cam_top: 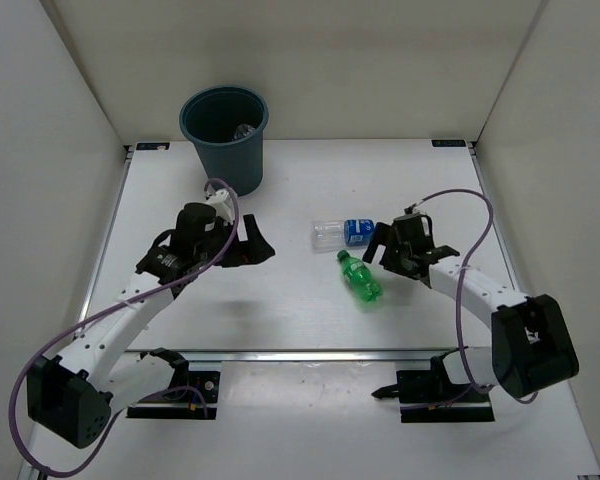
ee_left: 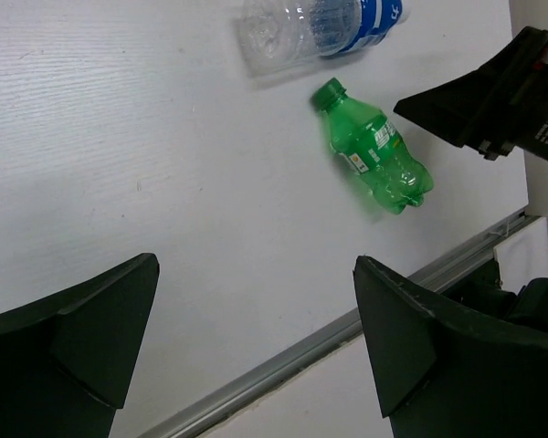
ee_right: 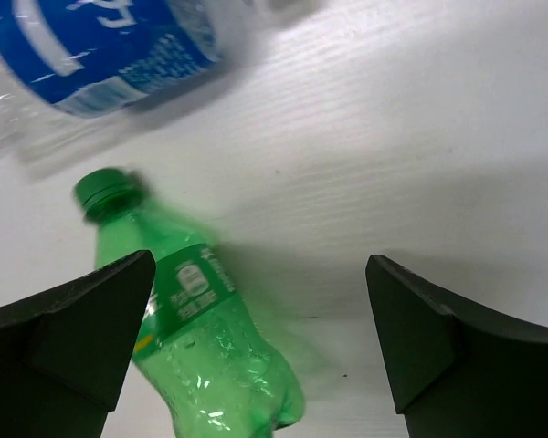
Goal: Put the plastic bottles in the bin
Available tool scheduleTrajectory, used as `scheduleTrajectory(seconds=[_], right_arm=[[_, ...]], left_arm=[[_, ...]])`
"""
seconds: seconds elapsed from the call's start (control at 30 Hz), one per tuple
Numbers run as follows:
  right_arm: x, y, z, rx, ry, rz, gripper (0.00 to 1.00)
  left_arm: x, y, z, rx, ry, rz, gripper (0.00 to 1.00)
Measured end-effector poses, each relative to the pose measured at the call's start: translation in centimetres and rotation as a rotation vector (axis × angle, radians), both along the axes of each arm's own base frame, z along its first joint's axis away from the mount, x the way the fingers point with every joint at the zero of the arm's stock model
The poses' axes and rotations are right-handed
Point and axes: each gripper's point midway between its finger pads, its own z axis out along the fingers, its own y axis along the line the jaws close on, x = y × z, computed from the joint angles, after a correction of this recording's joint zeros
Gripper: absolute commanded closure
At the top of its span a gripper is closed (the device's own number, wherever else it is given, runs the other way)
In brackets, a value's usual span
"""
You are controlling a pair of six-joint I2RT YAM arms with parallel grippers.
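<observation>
Two plastic bottles lie on the white table: a clear one with a blue label (cam_top: pixel 342 232) and, just in front of it, a translucent green one (cam_top: pixel 360 277). The dark teal bin (cam_top: pixel 224 135) stands at the back left, and something clear shows inside it. My right gripper (cam_top: pixel 377 250) hovers open just right of both bottles. In its wrist view the green bottle (ee_right: pixel 201 338) lies by the left finger, not gripped, and the blue-label bottle (ee_right: pixel 100 46) is beyond. My left gripper (cam_top: pixel 255 242) is open and empty, left of the bottles and in front of the bin.
White walls close in the table on the left, back and right. A metal rail (cam_top: pixel 310 353) runs along the table's front edge, with the arm bases in front of it. In the left wrist view the right gripper (ee_left: pixel 493 100) shows dark beside the green bottle (ee_left: pixel 374 151).
</observation>
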Motion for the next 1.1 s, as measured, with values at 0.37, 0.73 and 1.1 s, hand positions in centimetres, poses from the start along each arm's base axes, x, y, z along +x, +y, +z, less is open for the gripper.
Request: scheduleTrajectory(seconds=[0.37, 0.73, 1.1], right_arm=[[-0.5, 6.0, 3.2, -0.022, -0.172, 0.495, 0.01], [-1.8, 5.8, -2.3, -0.163, 0.031, 0.499, 0.45], [-4.4, 13.9, 8.4, 0.174, -0.364, 0.853, 0.75]], left_arm=[[-1.2, -0.4, -1.0, -0.035, 0.043, -0.022, 0.02], [-2.3, 0.1, -0.5, -0.057, 0.030, -0.018, 0.01], [-2.8, -4.2, -0.9, -0.240, 0.093, -0.089, 0.01]])
